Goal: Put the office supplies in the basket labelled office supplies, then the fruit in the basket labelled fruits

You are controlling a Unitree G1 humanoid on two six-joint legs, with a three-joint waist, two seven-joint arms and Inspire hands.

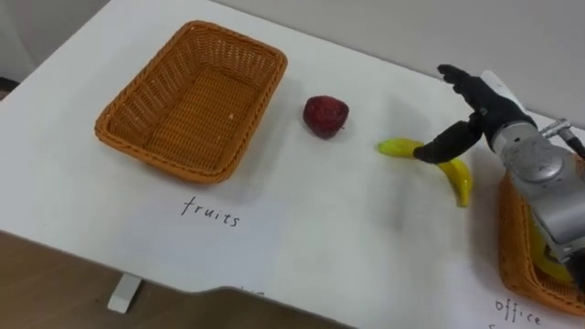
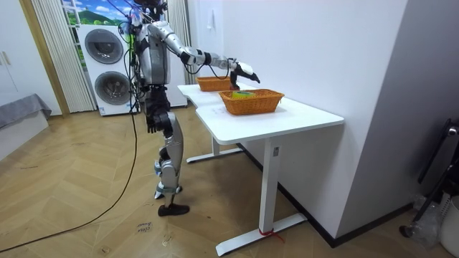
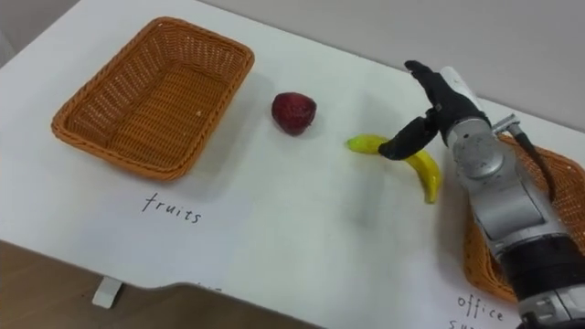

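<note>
An empty wicker basket [image 1: 196,105] stands at the table's far left, with a paper reading "fruits" [image 1: 210,212] in front of it. A dark red fruit [image 1: 325,116] lies to its right. Further right lies a yellow banana [image 1: 457,175]. My right hand [image 1: 484,105] hovers open over the banana's middle, fingers straight and thumb down across the peel. A second wicker basket [image 1: 508,242] at the right edge sits partly under my right forearm and holds something yellow [image 1: 547,267]. My left hand [image 2: 152,120] hangs by my side.
I stand at the white table's [image 1: 366,238] side with my right arm stretched over it. A grey wall runs along the table's far edge. Stacked washing machines [image 2: 107,68] stand behind me, on a wooden floor.
</note>
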